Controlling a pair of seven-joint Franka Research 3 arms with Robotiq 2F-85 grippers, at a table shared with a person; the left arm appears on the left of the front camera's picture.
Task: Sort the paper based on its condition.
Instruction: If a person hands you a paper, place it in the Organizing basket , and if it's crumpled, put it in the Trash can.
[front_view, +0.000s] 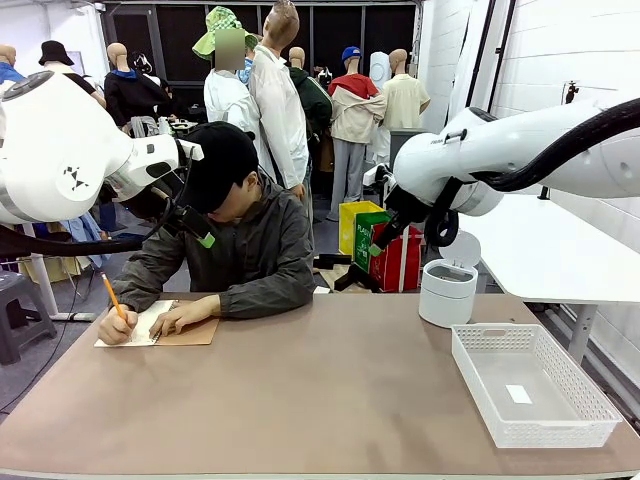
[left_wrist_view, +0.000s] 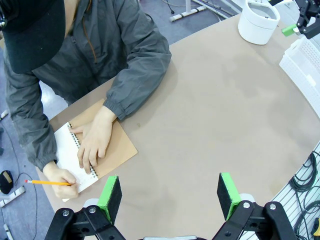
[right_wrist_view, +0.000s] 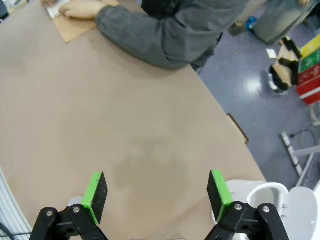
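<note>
While a hand (left_wrist_view: 61, 176) is pinching a pencil (left_wrist_view: 47, 182) at the notebook (left_wrist_view: 121, 146), left gripper (left_wrist_view: 170, 192) and right gripper (right_wrist_view: 156, 192) are hanging spread, sensibly well apart.

Table (front_view: 320, 400): tan top.
Far left: spiral notebook (front_view: 190, 335) with a brown cover.
Near right: white mesh basket (front_view: 560, 432).
Far right: round white bin (front_view: 447, 295), lid up.

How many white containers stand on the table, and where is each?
2. A round bin with its lid up stands near the far edge, right of the middle; a lattice basket sits closer, by the right edge. None looks hidden.
</note>
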